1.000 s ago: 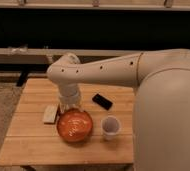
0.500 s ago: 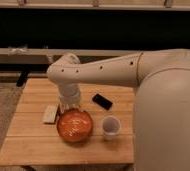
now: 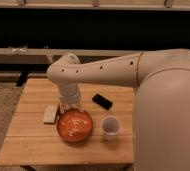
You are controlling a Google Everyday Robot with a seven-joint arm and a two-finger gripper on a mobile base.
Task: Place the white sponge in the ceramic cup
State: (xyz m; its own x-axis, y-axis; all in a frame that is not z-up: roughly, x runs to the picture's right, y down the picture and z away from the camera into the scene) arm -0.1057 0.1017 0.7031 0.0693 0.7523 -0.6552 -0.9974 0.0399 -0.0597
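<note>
On the wooden table (image 3: 35,145), in the single camera view, we find the white sponge (image 3: 50,114) lying flat towards the left, just beside the left edge of the orange bowl (image 3: 59,126). The ceramic cup (image 3: 110,127) stands upright to the right of the bowl, close to it but apart, and looks empty. A flat black slab (image 3: 102,101) lies farther back, between bowl and cup.

The arm (image 3: 103,70) reaches in from the right and bends downward, so that the gripper (image 3: 71,106) hangs well above the far rim of the bowl, just to the right of the sponge. We cannot tell whether it is open or closed, and we see nothing in its hold — the sponge rests on the wood, apart from it.

Against the views of the last second, we find no change: arm, gripper, sponge, bowl and cup all sit where they were. We take this to mean a pause near the sponge, with the pick not yet made.

In our judgement the task is at its start. The gripper must first move a little left and well down onto the sponge, then carry it across the bowl to the cup — a narrow mouth for a flat block, so it may need to go in edge-first.
</note>
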